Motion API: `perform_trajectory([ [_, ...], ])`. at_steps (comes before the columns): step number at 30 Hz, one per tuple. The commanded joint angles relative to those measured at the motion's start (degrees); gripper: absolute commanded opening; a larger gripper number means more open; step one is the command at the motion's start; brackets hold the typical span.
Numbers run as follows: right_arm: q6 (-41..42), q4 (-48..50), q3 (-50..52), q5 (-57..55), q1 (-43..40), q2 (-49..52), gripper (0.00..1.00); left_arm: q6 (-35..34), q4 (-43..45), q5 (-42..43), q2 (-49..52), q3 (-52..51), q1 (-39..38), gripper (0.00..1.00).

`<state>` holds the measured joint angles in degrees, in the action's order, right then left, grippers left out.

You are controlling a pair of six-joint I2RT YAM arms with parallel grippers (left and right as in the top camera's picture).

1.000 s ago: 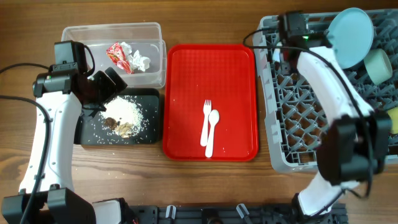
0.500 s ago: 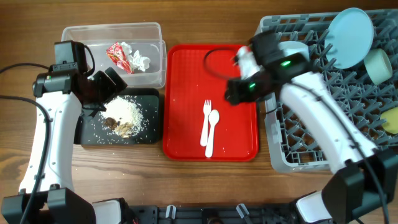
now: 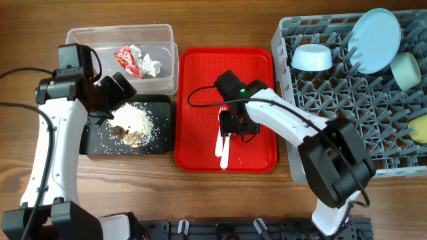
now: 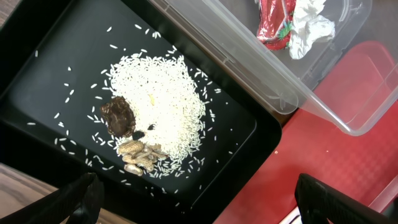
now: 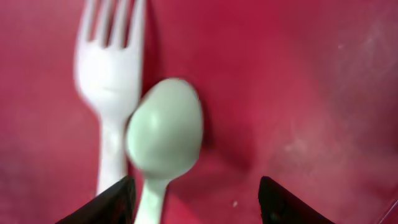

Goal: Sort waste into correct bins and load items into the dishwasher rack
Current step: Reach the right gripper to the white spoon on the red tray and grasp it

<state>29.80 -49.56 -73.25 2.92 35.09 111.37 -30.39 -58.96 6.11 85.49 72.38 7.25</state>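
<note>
The white spoon [image 3: 226, 144] [image 5: 165, 134] and white fork [image 3: 219, 139] [image 5: 112, 74] lie side by side on the red tray [image 3: 193, 87]. My right gripper [image 3: 235, 127] [image 5: 196, 202] is open low over them, fingers straddling the spoon's neck. My left gripper [image 3: 110, 100] [image 4: 199, 199] is open and empty above the black tray [image 3: 97, 143], which holds white rice [image 4: 158, 99] and brown food bits [image 4: 127, 134]. The clear tub [image 3: 87, 37] holds the red-and-white wrapper [image 3: 125, 59] [image 4: 275, 18] and tissue [image 3: 150, 65] [image 4: 311, 28]. The grey rack [image 3: 320, 107] holds the blue plate [image 3: 375, 40], blue bowl [image 3: 312, 57], green bowl [image 3: 404, 70] and yellow cup [image 3: 419, 128].
Bare wooden table [image 3: 200, 193] runs along the front. The red tray's upper half is bare. The right arm [image 3: 293, 127] stretches across from the rack side to the tray.
My right arm has swung from the rack's back left corner down to the red tray, over the cutlery. The blue bowl now sits uncovered in the rack. The left arm has not moved.
</note>
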Motion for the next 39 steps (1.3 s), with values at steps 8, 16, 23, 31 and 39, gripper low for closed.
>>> perform_trajectory([
  [8, 1.88, -0.68, -0.15, -5.86, -1.77, 4.13, 0.62, -0.5, -0.24, 0.74, -0.31, 0.39, 0.37, 1.0],
  [16, 1.84, -0.76, -0.17, -3.98, -5.7, 4.13, 0.43, -0.5, -0.44, 0.72, -0.31, 0.39, 0.37, 1.0],
  [23, 6.01, -5.2, -0.17, -4.79, -7.08, 4.13, 0.6, -0.48, -0.42, 0.72, -0.31, 0.39, 0.39, 1.0],
  [31, 9.75, -6.38, -0.11, 9.66, -5.95, 4.13, 0.6, -0.48, -0.44, 0.72, -0.31, 0.39, 0.37, 1.0],
  [39, 15.5, -4.72, -0.11, 4.33, -4.87, 4.15, 0.55, -0.07, -0.44, 0.7, -0.31, 0.39, 0.39, 1.0],
])
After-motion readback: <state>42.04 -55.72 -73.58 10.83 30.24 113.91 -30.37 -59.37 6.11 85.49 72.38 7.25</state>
